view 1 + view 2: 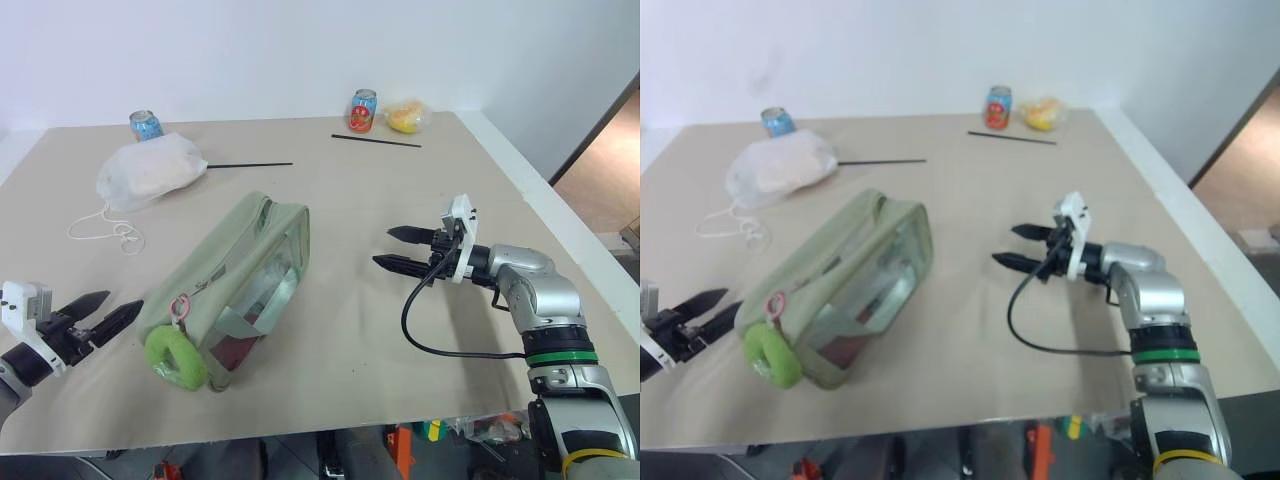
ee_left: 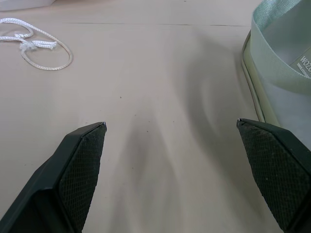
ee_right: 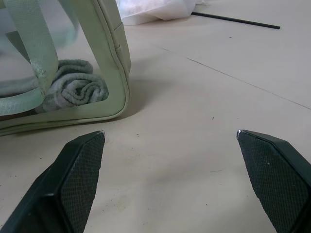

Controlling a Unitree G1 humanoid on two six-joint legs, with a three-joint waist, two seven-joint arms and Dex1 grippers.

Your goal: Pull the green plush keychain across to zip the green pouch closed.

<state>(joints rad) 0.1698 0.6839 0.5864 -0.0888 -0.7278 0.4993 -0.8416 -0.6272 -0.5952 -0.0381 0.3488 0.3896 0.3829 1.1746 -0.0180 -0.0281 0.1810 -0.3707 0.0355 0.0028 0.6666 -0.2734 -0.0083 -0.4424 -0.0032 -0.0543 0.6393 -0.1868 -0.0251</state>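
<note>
Lying at a slant across the middle of a beige table [image 1: 380,350] is the green pouch [image 1: 235,260], a pale sage fabric bag with a clear plastic window on the side that faces the robot's right. Through that window, in the right wrist view, a rolled grey cloth [image 3: 77,92] shows inside the pouch, behind a fabric strap [image 3: 34,53]. The green plush keychain [image 1: 176,358], a bright lime fuzzy ring, hangs by a small pink link [image 1: 180,307] at the pouch's near end, resting on the table against the pouch's corner.

The left gripper [image 1: 100,312] hovers just to the left of the pouch's near end, close to the keychain but not touching it. Its jaws are spread wide and hold nothing. The right gripper [image 1: 405,250] hovers to the right of the pouch, well apart from it, pointing toward the clear window. Its jaws also stand wide apart and empty.

Beyond the pouch's far end lies a white plastic bag [image 1: 150,172] with a loose white cord [image 1: 105,230] trailing from it toward the pouch. A blue can [image 1: 146,125] stands just behind that bag, and a thin black stick [image 1: 250,165] lies beside it. Farther to the right of the pouch's far end stand a red can [image 1: 363,111], a small clear bag of something yellow [image 1: 406,117], and a second black stick [image 1: 376,141].
</note>
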